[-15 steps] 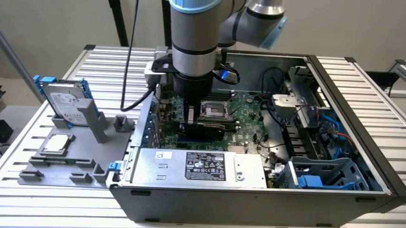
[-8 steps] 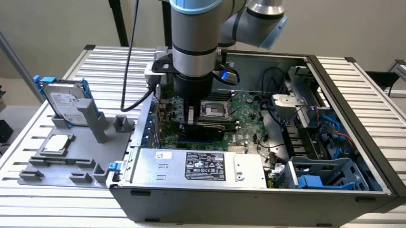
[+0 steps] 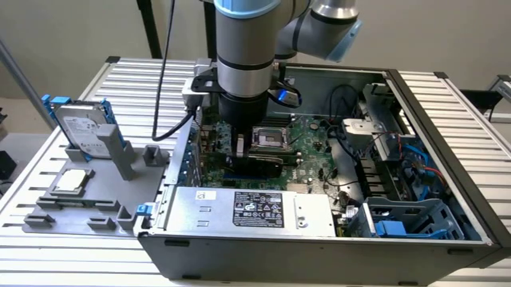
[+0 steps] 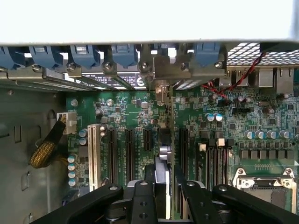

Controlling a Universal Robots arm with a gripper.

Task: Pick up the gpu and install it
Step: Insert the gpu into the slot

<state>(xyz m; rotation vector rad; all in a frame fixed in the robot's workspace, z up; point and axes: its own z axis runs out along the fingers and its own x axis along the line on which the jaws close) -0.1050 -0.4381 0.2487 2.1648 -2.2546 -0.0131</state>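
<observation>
I'm looking at a slatted metal table (image 3: 471, 107) against a plain pale wall, with an open computer case (image 3: 319, 257) lying on its side on it. In the exterior view, a grey fixture (image 3: 80, 206) sits at nine o'clock from the case, and a hard drive (image 3: 80, 125) in a blue frame stands upright in it. Inside the case, the power supply (image 3: 255, 209) fills the six o'clock edge. A blue drive cage (image 3: 407, 218) sits at about four o'clock, and the green motherboard (image 3: 312, 134) covers the middle.

My arm (image 3: 243, 54) comes straight down into the case from twelve o'clock. The gripper (image 3: 239, 156) is low over the motherboard, just at seven o'clock from the CPU socket (image 3: 270, 139).

The gpu (image 3: 267, 162) is in the gripper, a dark card running out toward three o'clock just above the board. From the wrist view I see the gpu (image 4: 162, 179) edge-on, standing on its long edge between the two black fingers (image 4: 140, 200). The gripper (image 4: 164, 196) is drawn in narrow, pinching the card from both faces.

The card lines up with the row of black expansion slots (image 4: 128, 156) beside the white slot (image 4: 93, 156), over the motherboard (image 4: 131, 112). Its far end reaches toward the blue latches (image 4: 84, 53) at the case's rear wall. I cannot tell whether its lower edge is seated in a slot. The CPU socket (image 4: 266, 179) lies well off to one side of the card, and a yellow sleeved cable (image 4: 46, 149) lies off to the other.
</observation>
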